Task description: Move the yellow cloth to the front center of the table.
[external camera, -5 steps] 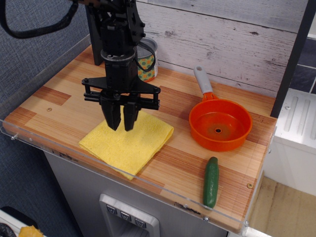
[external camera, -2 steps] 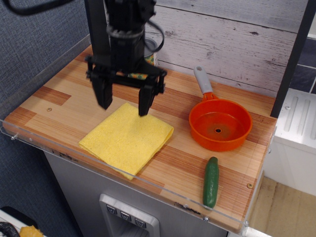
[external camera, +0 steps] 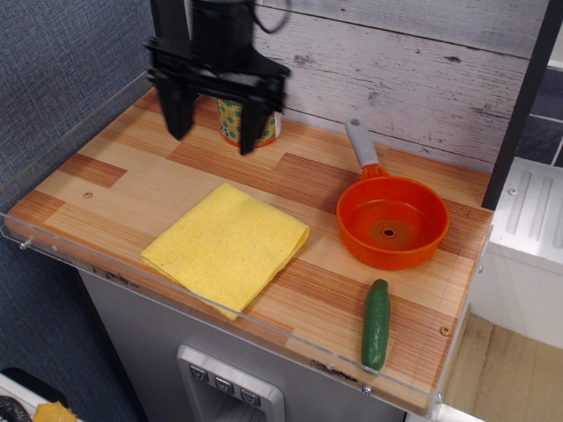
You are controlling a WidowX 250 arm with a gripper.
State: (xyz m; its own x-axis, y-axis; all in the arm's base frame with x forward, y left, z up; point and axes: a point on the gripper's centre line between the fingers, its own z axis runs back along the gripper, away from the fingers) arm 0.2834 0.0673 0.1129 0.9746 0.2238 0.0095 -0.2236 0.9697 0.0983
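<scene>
Gripper (external camera: 214,121) fingers have popped wide open and lifted clear, holding nothing now, compared with a second ago when they were pinched down on it. Bright yellow folded terry cloth (external camera: 227,246) lies flat below and in front of them, near the wood-plank table's (external camera: 106,176) front edge, so placement looks basically done.

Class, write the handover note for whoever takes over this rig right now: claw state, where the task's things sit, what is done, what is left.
Claw: open, empty, raised above the back left of the table, in front of a patterned can.
Yellow cloth: lying flat at the front edge, left of middle, released.
Orange pan and cucumber sit to its right, apart from it.
Done: cloth placed at the front.
Left: perhaps only retracting the arm.
</scene>
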